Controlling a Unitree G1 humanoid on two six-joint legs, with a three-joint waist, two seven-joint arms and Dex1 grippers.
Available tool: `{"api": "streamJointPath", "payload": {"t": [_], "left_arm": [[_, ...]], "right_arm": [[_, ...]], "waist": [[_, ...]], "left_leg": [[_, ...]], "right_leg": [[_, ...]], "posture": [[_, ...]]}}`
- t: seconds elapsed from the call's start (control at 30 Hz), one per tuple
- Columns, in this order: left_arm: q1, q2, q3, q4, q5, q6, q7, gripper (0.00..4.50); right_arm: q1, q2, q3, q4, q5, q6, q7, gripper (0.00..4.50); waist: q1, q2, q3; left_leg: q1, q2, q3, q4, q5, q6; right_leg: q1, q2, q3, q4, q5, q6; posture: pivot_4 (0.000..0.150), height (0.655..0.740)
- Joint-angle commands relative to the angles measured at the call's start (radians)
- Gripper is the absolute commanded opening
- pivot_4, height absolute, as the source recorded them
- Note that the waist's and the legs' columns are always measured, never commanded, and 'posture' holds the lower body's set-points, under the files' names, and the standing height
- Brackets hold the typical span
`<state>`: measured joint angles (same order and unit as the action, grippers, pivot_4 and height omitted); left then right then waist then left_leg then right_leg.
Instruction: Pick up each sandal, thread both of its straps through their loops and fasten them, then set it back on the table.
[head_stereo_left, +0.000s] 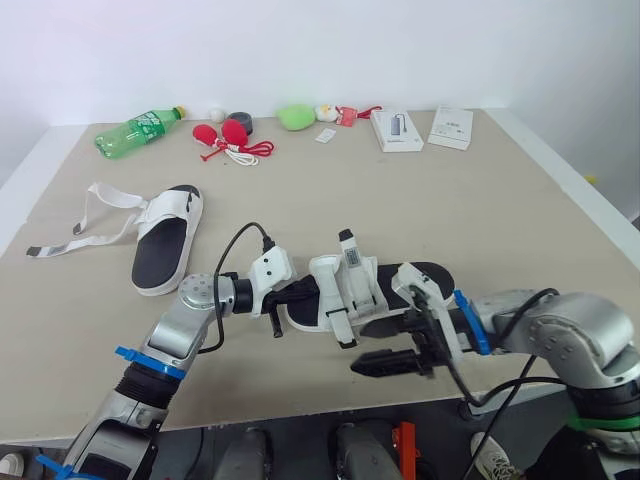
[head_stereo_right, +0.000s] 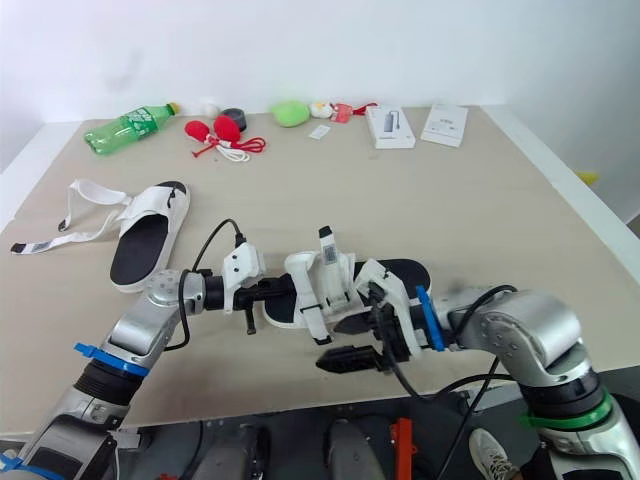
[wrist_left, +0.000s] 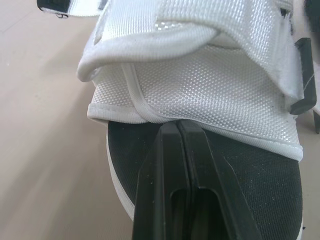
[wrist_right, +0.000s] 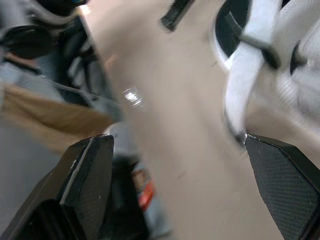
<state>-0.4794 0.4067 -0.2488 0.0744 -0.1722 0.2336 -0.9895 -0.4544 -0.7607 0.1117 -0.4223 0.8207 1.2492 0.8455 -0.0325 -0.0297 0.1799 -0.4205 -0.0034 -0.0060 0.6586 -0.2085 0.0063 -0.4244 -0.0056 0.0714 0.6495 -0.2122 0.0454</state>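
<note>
A white sandal with a black footbed (head_stereo_left: 345, 290) lies near the table's front edge, one strap end (head_stereo_left: 348, 250) sticking up. My left gripper (head_stereo_left: 298, 292) is shut, its fingertips (wrist_left: 172, 135) resting on the footbed right at the rim of the white mesh upper (wrist_left: 210, 80). My right gripper (head_stereo_left: 378, 345) stands open just in front of the sandal, over the table edge, with nothing between its fingers (wrist_right: 87, 180). A second sandal (head_stereo_left: 165, 245) lies at the left, its long straps (head_stereo_left: 85, 238) spread loose on the table.
Along the back edge lie a green bottle (head_stereo_left: 138, 130), red balls on a cord (head_stereo_left: 225, 137), a dark tape roll (head_stereo_left: 240, 120), a green soft toy (head_stereo_left: 295, 116) and two white boxes (head_stereo_left: 396, 130) (head_stereo_left: 451, 127). The beige table (head_stereo_left: 480, 220) ends just below my right gripper.
</note>
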Motion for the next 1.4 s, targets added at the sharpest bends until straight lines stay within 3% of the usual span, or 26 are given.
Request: {"api": "streamJointPath", "payload": {"t": [0.03, 0.23, 0.27, 0.33, 0.43, 0.47, 0.6, 0.9, 1.4], "left_arm": [[-0.025, 0.008, 0.008, 0.023, 0.013, -0.022, 0.003, 0.00], [-0.057, -0.005, 0.015, 0.074, 0.032, -0.058, 0.025, 0.00], [-0.061, -0.007, 0.016, 0.081, 0.035, -0.063, 0.028, 0.00], [-0.065, -0.010, 0.016, 0.090, 0.038, -0.069, 0.032, 0.00], [-0.067, -0.012, 0.017, 0.098, 0.040, -0.076, 0.035, 0.00], [-0.067, -0.013, 0.017, 0.100, 0.041, -0.078, 0.035, 0.00], [-0.063, -0.014, 0.015, 0.099, 0.044, -0.083, 0.038, 0.00], [-0.052, -0.014, 0.012, 0.092, 0.045, -0.079, 0.038, 0.00], [-0.061, -0.027, 0.009, 0.108, 0.053, -0.086, 0.039, 0.00]], "right_arm": [[-0.040, 0.024, 0.000, 0.032, -0.034, -0.049, -0.023, 4.46], [-0.064, 0.077, 0.013, 0.056, -0.037, -0.039, -0.041, 4.46], [-0.067, 0.084, 0.015, 0.058, -0.038, -0.038, -0.043, 4.23], [-0.070, 0.096, 0.017, 0.072, -0.043, -0.037, -0.050, 3.66], [-0.072, 0.105, 0.020, 0.086, -0.048, -0.036, -0.058, 2.34], [-0.065, 0.103, 0.023, 0.088, -0.051, -0.039, -0.057, 1.70], [-0.020, 0.095, 0.018, 0.075, -0.042, -0.033, -0.055, 0.07], [0.137, 0.020, 0.048, -0.035, -0.007, 0.013, -0.046, 0.07], [0.143, 0.022, -0.007, -0.044, 0.036, 0.051, -0.102, 0.07]], "waist": [[0.000, 0.000, 0.000], [0.000, 0.000, 0.000], [0.000, 0.000, 0.000], [0.000, 0.000, 0.000], [0.000, 0.000, 0.000], [0.000, 0.000, 0.000], [0.000, 0.000, 0.000], [0.001, 0.000, 0.000], [0.009, 0.000, -0.001]], "left_leg": [[0.000, 0.000, 0.000, 0.000, 0.001, 0.001], [0.000, 0.000, 0.000, 0.000, 0.001, 0.001], [0.000, 0.000, 0.000, 0.000, 0.001, 0.001], [-0.001, 0.000, 0.000, 0.000, 0.001, 0.001], [-0.001, 0.000, 0.000, 0.000, 0.001, 0.001], [-0.001, 0.000, 0.000, 0.000, 0.001, 0.001], [-0.001, 0.000, 0.000, 0.000, 0.001, 0.001], [-0.001, -0.001, 0.000, 0.000, 0.001, 0.001], [-0.001, -0.001, -0.001, 0.000, 0.001, 0.001]], "right_leg": [[0.000, 0.000, 0.000, 0.000, 0.001, 0.000], [0.000, 0.000, 0.000, 0.000, 0.001, -0.001], [0.000, 0.000, 0.000, 0.000, 0.001, -0.001], [0.000, 0.000, 0.000, 0.000, 0.001, -0.001], [0.000, -0.001, 0.000, 0.000, 0.001, -0.001], [0.000, -0.001, 0.000, 0.000, 0.001, -0.001], [0.000, -0.001, 0.000, 0.000, 0.001, -0.001], [0.000, -0.001, 0.000, 0.000, 0.001, -0.001], [0.001, -0.001, 0.000, -0.001, 0.000, -0.001]], "posture": [[0.150, 0.7400], [0.150, 0.7400], [0.150, 0.7400], [0.150, 0.7400], [0.150, 0.7400], [0.150, 0.7400], [0.150, 0.7400], [0.150, 0.7400], [0.150, 0.7400]]}}
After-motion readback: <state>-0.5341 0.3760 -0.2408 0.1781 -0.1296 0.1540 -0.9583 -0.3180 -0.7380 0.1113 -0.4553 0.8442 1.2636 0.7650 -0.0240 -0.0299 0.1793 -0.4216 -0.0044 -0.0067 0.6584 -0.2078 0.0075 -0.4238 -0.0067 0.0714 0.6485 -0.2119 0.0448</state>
